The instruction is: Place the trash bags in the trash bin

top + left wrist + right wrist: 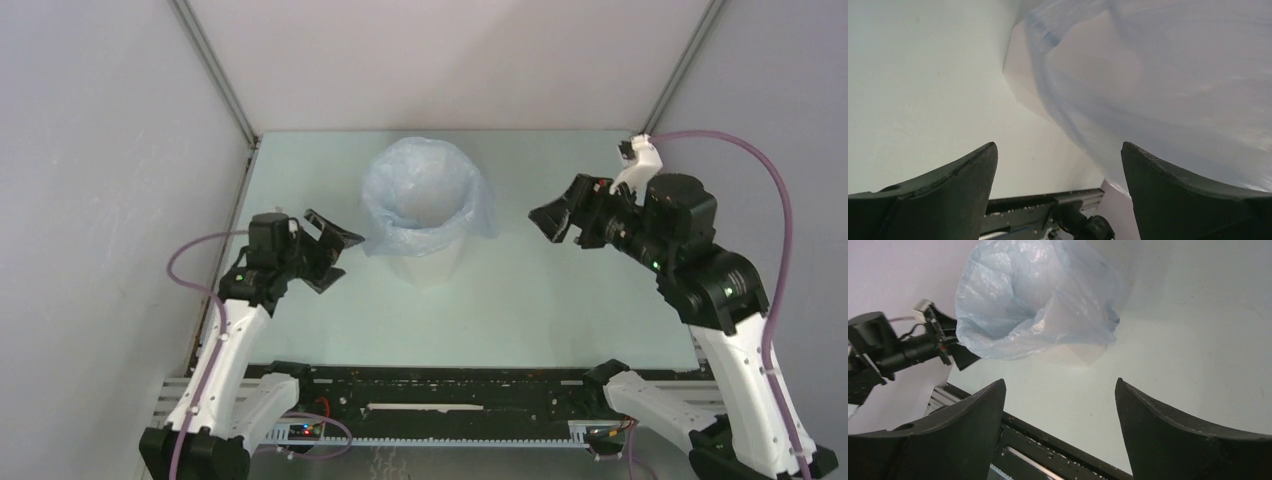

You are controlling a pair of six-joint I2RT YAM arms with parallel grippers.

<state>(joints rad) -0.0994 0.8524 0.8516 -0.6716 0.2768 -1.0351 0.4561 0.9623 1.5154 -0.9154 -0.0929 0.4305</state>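
The white trash bin (pixel 428 264) stands upright in the middle of the table. The pale-blue trash bag (pixel 425 190) lines it, with its mouth folded out over the rim and hanging down the sides. My left gripper (pixel 344 257) is open just left of the bin, apart from it. In the left wrist view the left gripper (pixel 1059 150) holds nothing; the bag (pixel 1173 90) and a bin wall (pixel 1019 82) fill the upper right. My right gripper (pixel 548 226) is open to the right of the bin, some way off. The right wrist view shows the right gripper (pixel 1060 385) empty and the bag (pixel 1033 295) beyond it.
A black rail (pixel 440 400) runs along the table's near edge between the arm bases. White enclosure walls close in the left, back and right. Purple cables (pixel 770 190) loop off both arms. The left gripper (pixel 945 340) shows in the right wrist view beside the bag.
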